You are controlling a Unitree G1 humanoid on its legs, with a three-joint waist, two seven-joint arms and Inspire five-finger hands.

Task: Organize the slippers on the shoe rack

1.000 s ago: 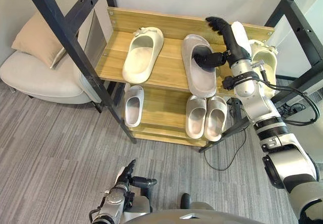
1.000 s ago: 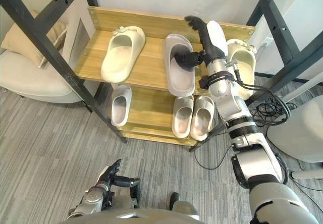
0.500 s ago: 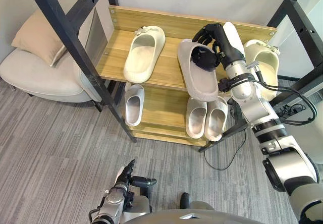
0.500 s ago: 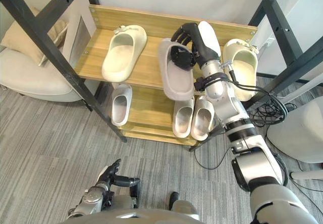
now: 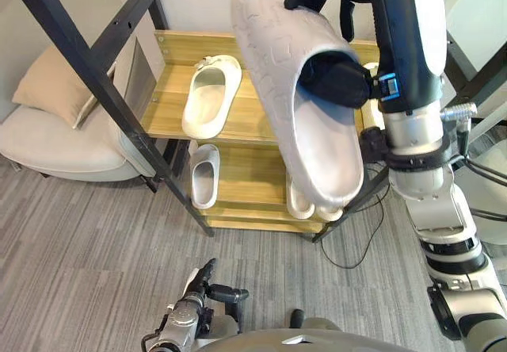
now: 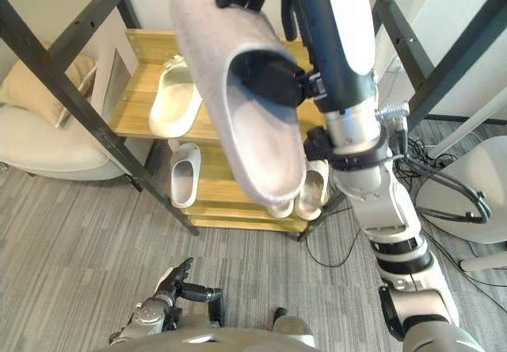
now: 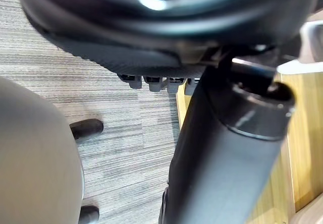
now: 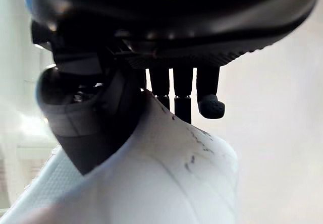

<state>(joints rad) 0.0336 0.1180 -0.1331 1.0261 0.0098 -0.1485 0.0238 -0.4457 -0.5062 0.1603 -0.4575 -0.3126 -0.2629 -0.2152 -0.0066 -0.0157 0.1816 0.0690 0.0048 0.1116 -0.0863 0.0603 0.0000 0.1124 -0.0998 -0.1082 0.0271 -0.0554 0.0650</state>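
Note:
A large grey slipper [image 5: 309,114] hangs high in the air, well above the wooden shoe rack [image 5: 170,110]. My right hand [image 5: 337,78] is shut on it, thumb inside the foot opening and fingers [image 8: 181,103] curled over the outside of the upper. One cream slipper [image 5: 207,98] lies on the rack's top shelf at the left. On the lower shelf are a small white slipper [image 5: 203,177] and a pale pair [image 5: 305,205], the pair mostly hidden behind the raised slipper. My left hand [image 5: 198,288] hangs low by my body, fingers relaxed, holding nothing.
Black metal frame posts [image 5: 103,90] slant across in front of the rack's left side, and more stand at the right [image 6: 444,51]. A pale cushioned chair [image 5: 55,142] with a beige pillow [image 5: 47,90] stands left of the rack. Grey carpet [image 5: 95,257] covers the floor.
My right hand closed on the grey slipper on the top shelf and lifted it up off the rack, close to my head. The left hand has stayed in place.

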